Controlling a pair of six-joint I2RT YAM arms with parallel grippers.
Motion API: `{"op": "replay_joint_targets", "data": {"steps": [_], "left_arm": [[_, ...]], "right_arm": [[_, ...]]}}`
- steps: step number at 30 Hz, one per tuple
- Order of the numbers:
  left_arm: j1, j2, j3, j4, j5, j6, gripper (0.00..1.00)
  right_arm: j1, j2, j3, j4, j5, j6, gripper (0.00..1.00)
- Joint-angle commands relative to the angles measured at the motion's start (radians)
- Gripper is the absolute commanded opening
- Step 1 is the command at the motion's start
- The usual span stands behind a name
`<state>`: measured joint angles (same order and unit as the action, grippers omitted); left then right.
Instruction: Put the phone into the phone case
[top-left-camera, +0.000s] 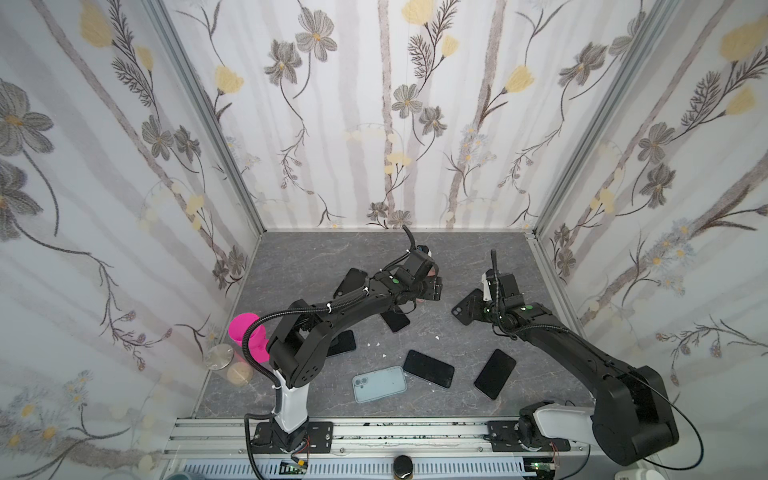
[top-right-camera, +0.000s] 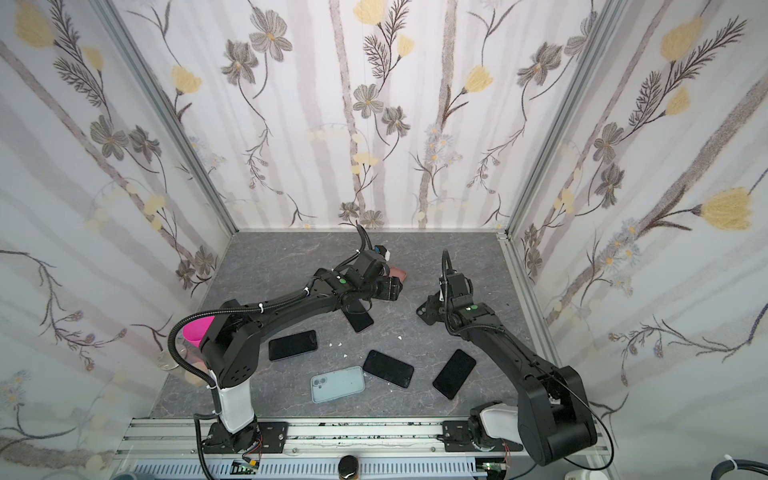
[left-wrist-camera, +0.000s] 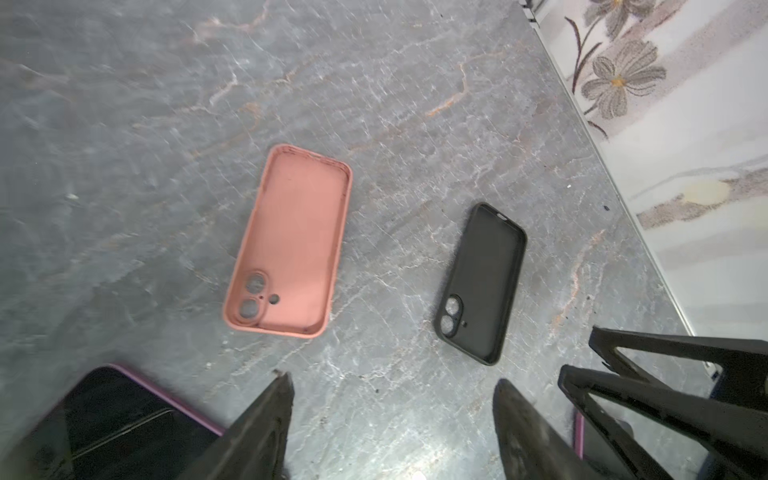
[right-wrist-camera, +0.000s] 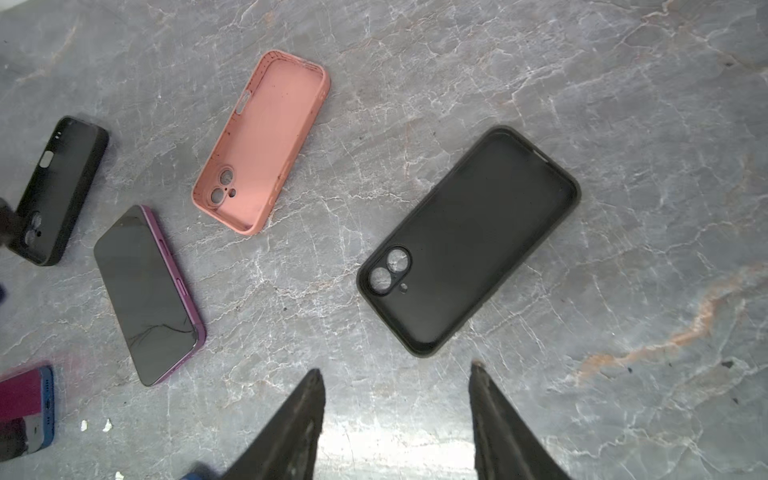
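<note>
An empty pink phone case (left-wrist-camera: 291, 241) lies open side up on the grey table, ahead of my left gripper (left-wrist-camera: 394, 380), which is open over bare table. An empty black phone case (right-wrist-camera: 469, 241) lies just beyond my right gripper (right-wrist-camera: 395, 369), also open with nothing between its fingers. A phone with a purple edge (right-wrist-camera: 145, 295) lies screen up, partly under the left arm in a top view (top-left-camera: 397, 321). The right gripper's fingers (left-wrist-camera: 665, 395) show beside the black case (left-wrist-camera: 482, 286) in the left wrist view.
Another black case (right-wrist-camera: 58, 191) lies at the back left. Black phones (top-left-camera: 428, 368) (top-left-camera: 495, 373) (top-left-camera: 343, 343) and a light blue case (top-left-camera: 379, 384) lie near the front. A pink cup (top-left-camera: 249, 336) stands at the left edge. Flowered walls (top-left-camera: 602, 208) close in three sides.
</note>
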<state>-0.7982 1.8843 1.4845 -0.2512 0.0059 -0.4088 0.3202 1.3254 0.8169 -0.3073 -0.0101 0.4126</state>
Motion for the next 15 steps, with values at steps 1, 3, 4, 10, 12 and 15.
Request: {"op": "replay_joint_targets", "data": {"steps": [1, 3, 4, 10, 12, 15], "left_arm": [[0.021, -0.042, -0.009, -0.033, -0.043, 0.134, 0.75], [0.029, -0.069, -0.037, -0.012, -0.044, 0.163, 0.75], [0.031, -0.086, -0.056, 0.006, -0.044, 0.172, 0.75], [0.031, -0.170, -0.108, 0.039, 0.031, 0.166, 0.76], [0.030, -0.200, -0.117, 0.045, 0.040, 0.165, 0.75], [0.030, -0.235, -0.126, 0.049, 0.030, 0.174, 0.76]], "right_arm": [[-0.001, 0.067, 0.051, -0.057, -0.028, -0.041, 0.54], [0.002, 0.105, 0.069, -0.073, -0.014, -0.049, 0.55], [0.001, 0.118, 0.075, -0.076, -0.004, -0.052, 0.55], [0.001, 0.206, 0.118, -0.115, 0.007, -0.080, 0.55], [0.003, 0.237, 0.136, -0.128, -0.001, -0.090, 0.54], [0.006, 0.277, 0.164, -0.155, -0.008, -0.102, 0.52]]}}
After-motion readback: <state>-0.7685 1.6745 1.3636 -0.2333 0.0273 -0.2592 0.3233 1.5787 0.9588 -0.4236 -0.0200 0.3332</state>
